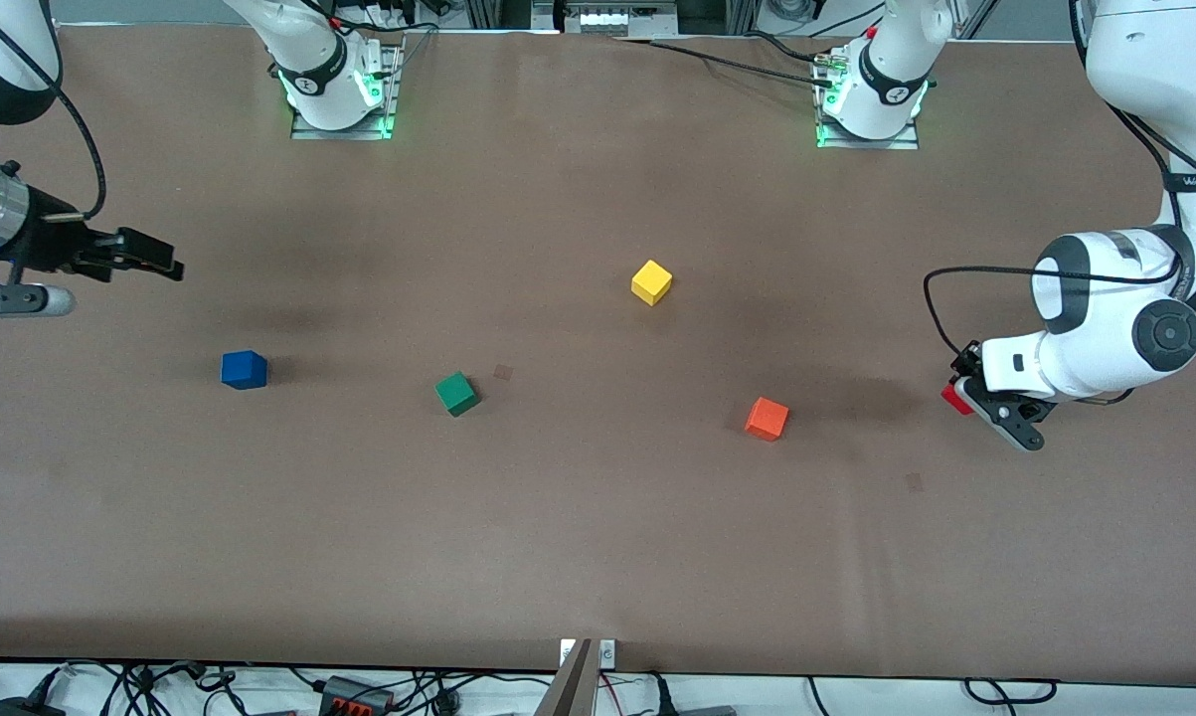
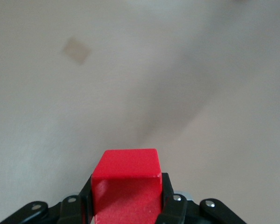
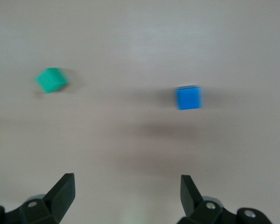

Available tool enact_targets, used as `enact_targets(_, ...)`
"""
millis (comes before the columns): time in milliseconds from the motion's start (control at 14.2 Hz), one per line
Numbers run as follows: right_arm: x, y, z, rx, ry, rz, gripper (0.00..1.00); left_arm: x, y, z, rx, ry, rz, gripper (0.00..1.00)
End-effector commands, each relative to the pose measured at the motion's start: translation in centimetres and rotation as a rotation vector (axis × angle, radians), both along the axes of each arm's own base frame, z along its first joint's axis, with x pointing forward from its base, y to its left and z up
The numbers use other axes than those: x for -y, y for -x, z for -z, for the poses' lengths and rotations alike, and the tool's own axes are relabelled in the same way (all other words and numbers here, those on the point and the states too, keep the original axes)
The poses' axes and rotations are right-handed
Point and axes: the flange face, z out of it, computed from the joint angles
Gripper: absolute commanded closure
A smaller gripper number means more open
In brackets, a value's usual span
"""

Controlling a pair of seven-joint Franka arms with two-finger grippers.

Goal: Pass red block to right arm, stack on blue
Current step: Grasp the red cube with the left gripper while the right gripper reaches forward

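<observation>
red block [image 2: 126,186] is clamped in our left gripper [image 1: 977,406], held over bare table [image 1: 598,557] at the left arm's end. right gripper [image 3: 126,193] has fingers spread wide, nothing in them, over the table near the blue cube [image 1: 244,369].

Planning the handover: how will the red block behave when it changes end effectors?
Red block, clamped in the left end effector, looks rigid, so probably won't deform. Flat faces suggest it won't roll. Smooth sides might slip.

Brown table [image 1: 598,557]: blue [image 1: 244,369], green [image 1: 456,393], yellow [image 1: 651,282], orange [image 1: 767,418] cubes.
</observation>
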Motion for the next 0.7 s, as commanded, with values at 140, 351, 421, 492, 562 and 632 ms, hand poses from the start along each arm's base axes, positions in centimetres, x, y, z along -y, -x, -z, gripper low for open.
enact_targets(140,-3.1,-2.9,5.3,-0.08,-0.406,0.103,0.0,4.3,-1.4,-4.0,0.037,0.364,0.308,0.76)
enact_targets(351,-4.2,-3.7,6.4,-0.112,-0.591,0.175,0.0,7.0,-0.7,-4.2,0.034,0.631,0.367,0.76)
enact_targets(421,-4.7,-3.7,6.5,-0.123,-0.623,0.176,0.0,8.0,-0.6,-4.6,0.063,0.728,0.384,0.76)
enact_targets(492,-5.6,-3.7,6.8,-0.154,-0.689,0.175,0.0,9.1,-0.6,-5.0,0.099,0.837,0.392,0.76)
enact_targets(562,-6.5,-3.7,6.4,-0.16,-0.778,0.163,0.0,10.1,-0.6,-5.4,0.141,0.931,0.398,0.76)
enact_targets(632,-7.1,-4.0,7.1,-0.171,-0.851,0.16,0.0,11.0,-0.7,-5.1,0.174,1.022,0.398,0.76)
